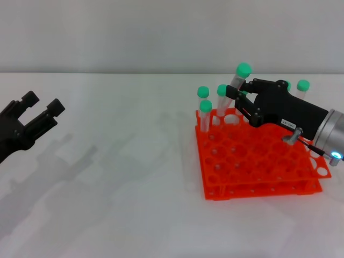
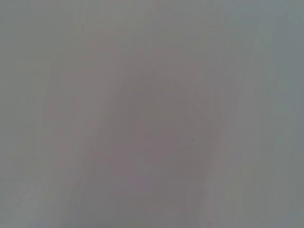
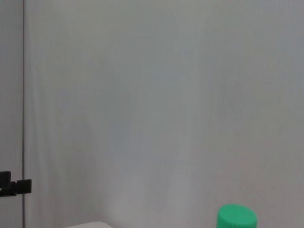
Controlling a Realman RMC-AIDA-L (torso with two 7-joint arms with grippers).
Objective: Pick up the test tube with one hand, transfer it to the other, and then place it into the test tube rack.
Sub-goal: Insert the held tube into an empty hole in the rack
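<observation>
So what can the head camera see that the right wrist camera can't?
Only the head view shows the orange test tube rack, the tubes already standing in it, the right gripper holding the test tube over the rack, and the left gripper open, far off above the white table. The right wrist view shows mostly a bare pale wall. Both show the held tube's green cap.
</observation>
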